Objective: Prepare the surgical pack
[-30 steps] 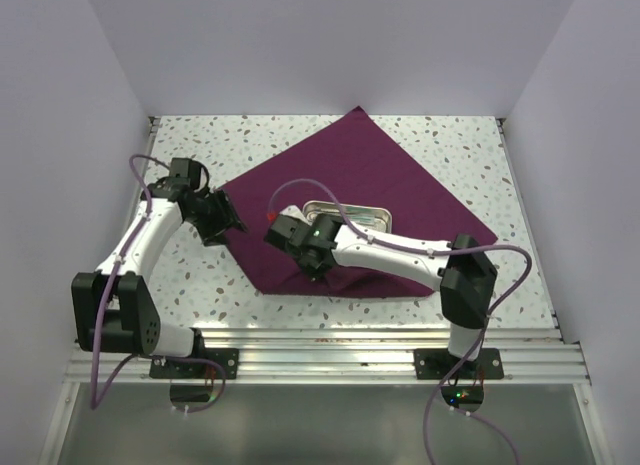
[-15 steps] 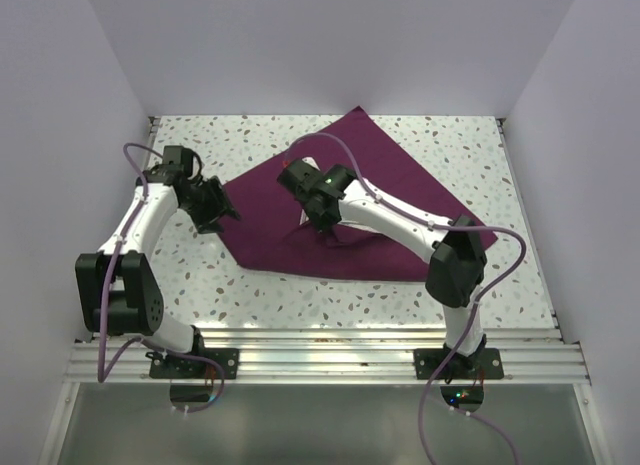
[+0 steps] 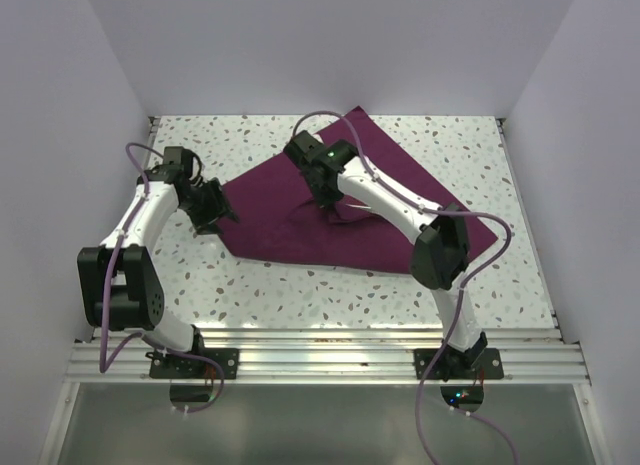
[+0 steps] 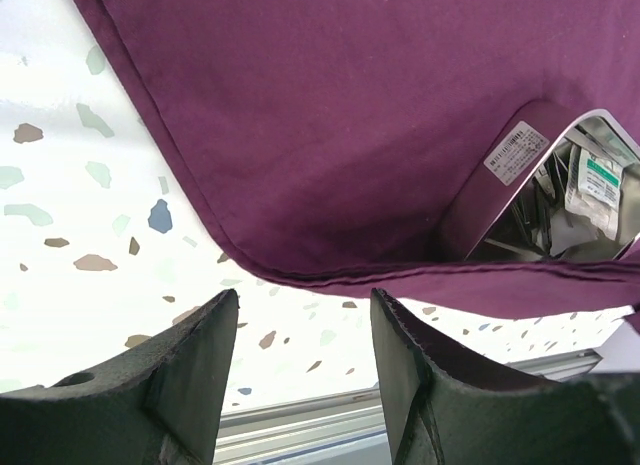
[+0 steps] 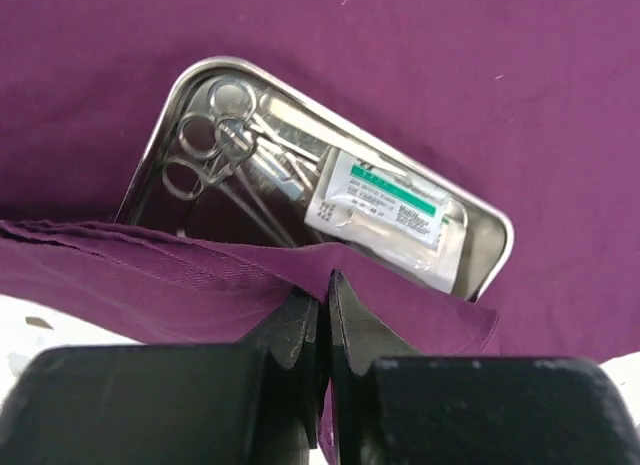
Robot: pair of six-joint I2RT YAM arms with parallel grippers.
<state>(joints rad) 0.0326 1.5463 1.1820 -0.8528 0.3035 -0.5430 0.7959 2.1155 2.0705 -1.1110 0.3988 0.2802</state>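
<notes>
Maroon cloth (image 3: pixel 270 210) lies cornerwise on the speckled table (image 3: pixel 450 140), mid to far side, and its near edge is lifted into a fold. The right gripper (image 5: pixel 325 285) has its fingers pressed together, pinching that folded edge. In the right wrist view the fold hangs over the near side of the steel tray (image 5: pixel 290 110), which sits on the cloth with ring-handled instruments (image 5: pixel 215 145) and a sealed white packet (image 5: pixel 385 210) inside. From the top view the tray is hidden under the fold and arm. The left gripper (image 4: pixel 305 315) is spread with nothing in it, just off the cloth's left corner, low over the table. The step looks like wrapping: first flap going over the tray, so early in the task. To do it well, carry the pinched edge high enough to clear the tray rim, take it past the far rim, lay it flat, and let go only once it is draped. Go slow, since a snag on the rim could drag or tip the tray. The pinch is thin and near the hem, so a slip is possible. The left gripper could pin the left corner to stop the sheet sliding.
</notes>
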